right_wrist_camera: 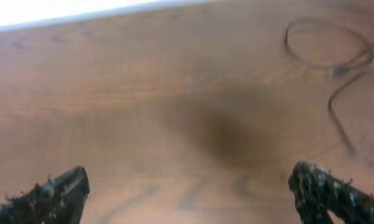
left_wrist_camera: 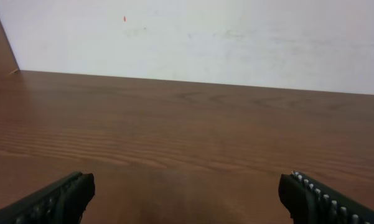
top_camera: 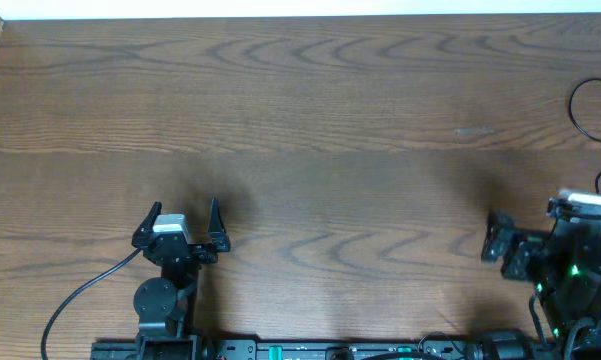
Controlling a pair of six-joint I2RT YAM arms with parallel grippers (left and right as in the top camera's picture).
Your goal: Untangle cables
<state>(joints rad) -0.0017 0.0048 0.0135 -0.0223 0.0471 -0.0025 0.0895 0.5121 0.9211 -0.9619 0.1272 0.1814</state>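
At the near left of the wooden table (top_camera: 300, 100): left gripper (top_camera: 185, 213), fingers spread wide, pinching nothing, pointing toward the far edge. From the left wrist: black ribbed fingertips (left_wrist_camera: 56, 199) low in both corners, only wood grain between, white wall (left_wrist_camera: 205, 37) beyond the far edge. At the near right: right gripper (right_wrist_camera: 190, 180), likewise spread wide and holding nothing, one dark finger (top_camera: 496, 240) visible from overhead to the left of the arm body. Farthest right, by the table's right edge and well apart from both grippers: the cables (top_camera: 573, 100), thin black cords in loose loops, partly cut off by the frame. From the right wrist: one rounded loop (right_wrist_camera: 287, 42) at far right with a small plug end on its near side, a second cord (right_wrist_camera: 331, 115) curving nearer, just beside it; too blurred for telling whether touching or crossing.
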